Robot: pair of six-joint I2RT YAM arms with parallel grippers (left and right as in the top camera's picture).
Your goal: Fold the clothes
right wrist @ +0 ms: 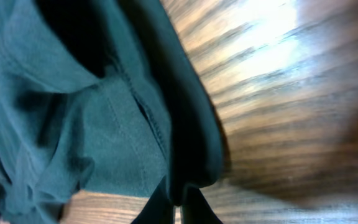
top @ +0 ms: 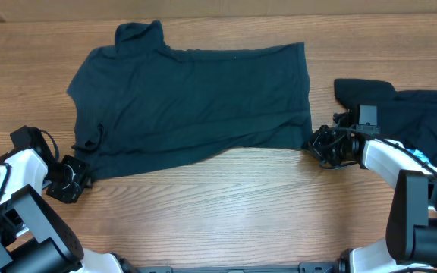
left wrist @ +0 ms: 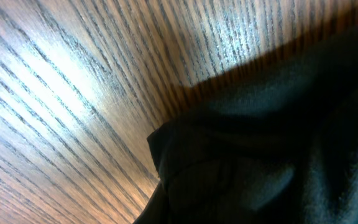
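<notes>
The T-shirt (top: 196, 106) is spread flat on the counter (top: 226, 212), long axis left to right, collar at the far left. Its near edge is spanned by both arms: the left hand (top: 70, 180) is set low at the near-left corner, the right hand (top: 323, 145) at the near-right corner. The right hand appears clamped on the hem. The left hand's fingers are shut at the near-left corner. From both hands the garment lies away, so a fold away from the robot is judged likely

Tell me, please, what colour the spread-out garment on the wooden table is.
The soft fabric garment is plain dark teal-blue, best seen in the overhead view.
</notes>
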